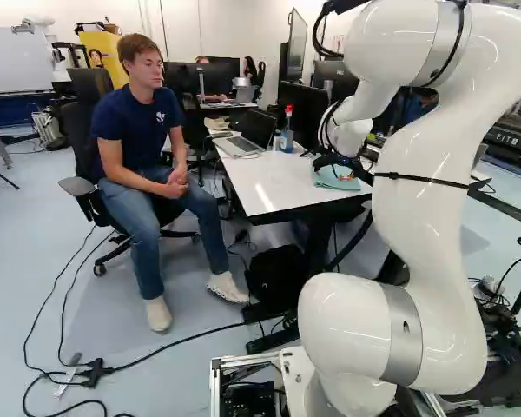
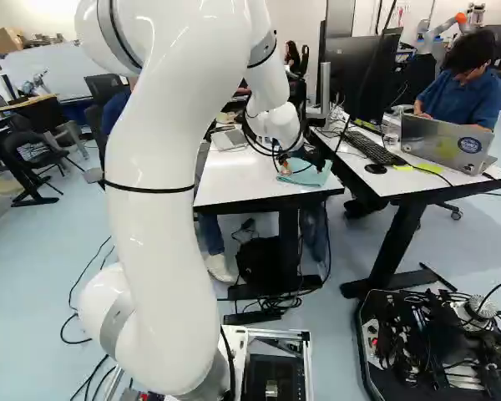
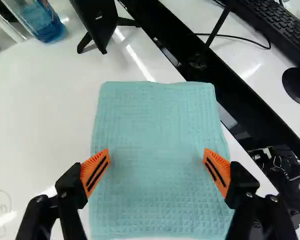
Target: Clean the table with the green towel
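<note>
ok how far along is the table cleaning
No wiping looks done: faint grey looped marks show on the glossy white tabletop. Nothing is in hand: the black end effector stands open over the pale teal waffle-weave towel, which lies spread out flat. Left, probably: grip the towel, then wipe the surface, marks included.

Towel (image 3: 157, 130) lies on the table (image 1: 273, 193), near the edge facing the second desk (image 2: 401, 184), gap between the two. Left base view: laptop (image 1: 243, 144) on the table, left of and beyond the towel, bottle (image 1: 286, 137) just right of the laptop. Right base view: second desk at right, carrying keyboard (image 2: 374, 149), mouse (image 2: 376, 169) just beside it, another laptop (image 2: 442, 144) farther right.
</note>
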Robot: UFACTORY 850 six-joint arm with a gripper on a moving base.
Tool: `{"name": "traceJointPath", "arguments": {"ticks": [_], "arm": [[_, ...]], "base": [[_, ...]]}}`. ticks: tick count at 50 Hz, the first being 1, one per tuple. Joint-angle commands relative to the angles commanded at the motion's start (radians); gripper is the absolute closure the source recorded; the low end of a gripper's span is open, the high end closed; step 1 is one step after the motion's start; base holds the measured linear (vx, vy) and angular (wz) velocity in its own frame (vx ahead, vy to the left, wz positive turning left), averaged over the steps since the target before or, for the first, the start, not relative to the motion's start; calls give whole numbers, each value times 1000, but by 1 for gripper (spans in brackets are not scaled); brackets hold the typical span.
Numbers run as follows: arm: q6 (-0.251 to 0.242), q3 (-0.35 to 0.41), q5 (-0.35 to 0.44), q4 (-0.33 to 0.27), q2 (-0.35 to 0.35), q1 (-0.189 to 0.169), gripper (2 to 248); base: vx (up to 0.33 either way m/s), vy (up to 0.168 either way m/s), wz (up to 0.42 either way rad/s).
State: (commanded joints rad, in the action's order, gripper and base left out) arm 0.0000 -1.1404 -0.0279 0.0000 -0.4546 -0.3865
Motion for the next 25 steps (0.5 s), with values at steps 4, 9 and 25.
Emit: {"name": "traceJointPath", "arguments": {"ticks": [4,9,25], "arm": [[0,0,0,0,0,0,3],[0,0,0,0,0,0,3],[0,0,0,0,0,0,3]], "base": [[0,0,0],[0,0,0],[0,0,0]]}}
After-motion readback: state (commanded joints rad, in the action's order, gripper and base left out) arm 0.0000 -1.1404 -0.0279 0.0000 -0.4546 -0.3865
